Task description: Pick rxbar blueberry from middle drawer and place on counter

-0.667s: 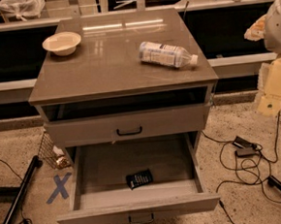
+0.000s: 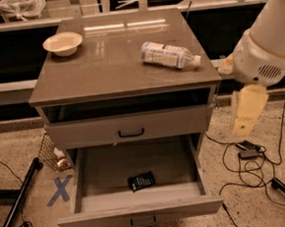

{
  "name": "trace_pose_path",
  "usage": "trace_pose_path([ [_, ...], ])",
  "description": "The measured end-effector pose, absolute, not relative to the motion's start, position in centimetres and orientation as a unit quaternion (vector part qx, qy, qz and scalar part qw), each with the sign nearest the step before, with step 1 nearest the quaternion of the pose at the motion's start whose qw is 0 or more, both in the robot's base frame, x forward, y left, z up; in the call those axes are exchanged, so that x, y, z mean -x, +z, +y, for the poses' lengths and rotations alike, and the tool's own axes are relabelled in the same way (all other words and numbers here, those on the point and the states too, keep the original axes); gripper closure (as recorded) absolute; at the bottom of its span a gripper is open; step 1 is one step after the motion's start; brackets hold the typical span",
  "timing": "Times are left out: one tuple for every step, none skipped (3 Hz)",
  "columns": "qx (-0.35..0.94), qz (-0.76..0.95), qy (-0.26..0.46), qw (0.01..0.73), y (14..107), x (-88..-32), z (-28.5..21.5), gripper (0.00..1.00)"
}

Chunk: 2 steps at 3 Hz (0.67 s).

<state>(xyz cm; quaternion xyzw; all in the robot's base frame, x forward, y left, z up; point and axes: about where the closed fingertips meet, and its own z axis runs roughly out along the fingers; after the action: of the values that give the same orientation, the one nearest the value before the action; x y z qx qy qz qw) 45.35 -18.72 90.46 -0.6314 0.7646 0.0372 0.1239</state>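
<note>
Hand [image 2: 247, 111] has shifted toward cabinet [image 2: 85, 132], right of middle drawer [image 2: 96, 219], which stands open exposing rxbar blueberry [image 2: 141, 180]; grip state: open.

Gripper [image 2: 243, 121] right of cabinet [image 2: 128, 125], arm [image 2: 271, 31] cropped at picture's edge

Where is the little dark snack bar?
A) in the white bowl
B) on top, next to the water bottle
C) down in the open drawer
C: the rxbar blueberry lies flat on the floor of the pulled-out middle drawer, while the gripper hangs out past the right edge of the counter, not touching the bar.
</note>
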Motion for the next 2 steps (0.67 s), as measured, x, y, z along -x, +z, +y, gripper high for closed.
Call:
trace_pose_path([
  [0.637, 0.754, 0.077, 0.140, 86.0, -42.9, -15.4, 0.00],
  [0.618, 0.770, 0.074, 0.142, 82.9, -41.7, -16.5, 0.00],
])
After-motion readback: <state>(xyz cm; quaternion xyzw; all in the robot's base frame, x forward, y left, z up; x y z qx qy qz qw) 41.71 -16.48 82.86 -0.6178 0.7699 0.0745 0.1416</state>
